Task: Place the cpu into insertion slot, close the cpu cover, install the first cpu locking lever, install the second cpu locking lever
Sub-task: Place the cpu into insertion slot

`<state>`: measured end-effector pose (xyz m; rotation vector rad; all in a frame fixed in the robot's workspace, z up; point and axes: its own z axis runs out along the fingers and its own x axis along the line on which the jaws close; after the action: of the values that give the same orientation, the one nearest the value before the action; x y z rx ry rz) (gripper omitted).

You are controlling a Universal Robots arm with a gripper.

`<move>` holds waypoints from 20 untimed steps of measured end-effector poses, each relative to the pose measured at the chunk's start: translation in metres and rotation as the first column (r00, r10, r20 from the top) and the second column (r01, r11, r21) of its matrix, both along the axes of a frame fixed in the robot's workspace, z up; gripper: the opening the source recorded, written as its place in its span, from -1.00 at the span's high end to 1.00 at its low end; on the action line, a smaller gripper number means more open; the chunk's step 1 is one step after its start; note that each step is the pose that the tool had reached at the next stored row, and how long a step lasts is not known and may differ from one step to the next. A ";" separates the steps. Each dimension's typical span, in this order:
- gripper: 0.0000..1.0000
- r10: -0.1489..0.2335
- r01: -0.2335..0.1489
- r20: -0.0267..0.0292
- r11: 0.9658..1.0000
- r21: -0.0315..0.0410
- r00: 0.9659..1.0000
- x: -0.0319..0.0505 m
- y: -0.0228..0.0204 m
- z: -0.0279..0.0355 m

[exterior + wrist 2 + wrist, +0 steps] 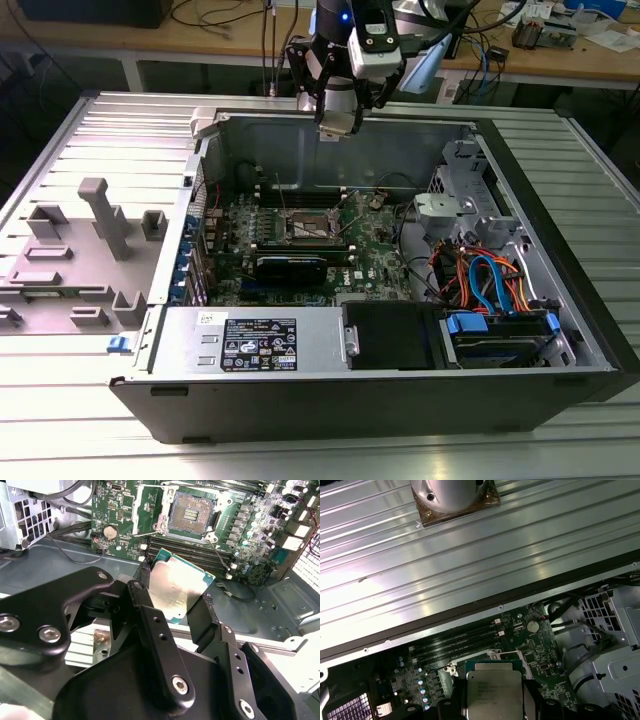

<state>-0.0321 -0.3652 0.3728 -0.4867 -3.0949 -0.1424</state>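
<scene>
Black metal linkage gripper (176, 587): plates are fastened by silver socket screws (50, 634). A blue light (344, 16) is carried on the black wrist (325, 50).

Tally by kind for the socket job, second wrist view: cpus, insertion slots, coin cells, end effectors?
cpu: 1, held in the end effector
insertion slot: 1, open, no chip in it
coin cell: 1
end effector: 1
Total: 4

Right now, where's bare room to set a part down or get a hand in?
Bare ribbed table in front of the case, and behind the grey fixture on the exterior view's left. Crowded: cables beside the motherboard; the pincer, holding the cpu, hangs over the case's back wall.
</scene>
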 end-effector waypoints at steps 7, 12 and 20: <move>-0.08 -0.009 0.009 0.000 1.000 0.000 1.000 0.0000 0.0000 0.0000; -0.08 -0.010 0.010 0.000 1.000 0.000 1.000 0.0000 0.0000 0.0000; -0.08 -0.012 0.012 0.000 1.000 0.000 1.000 0.0000 0.0000 0.0000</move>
<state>-0.0321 -0.3653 0.3728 -0.5054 -3.0925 -0.1425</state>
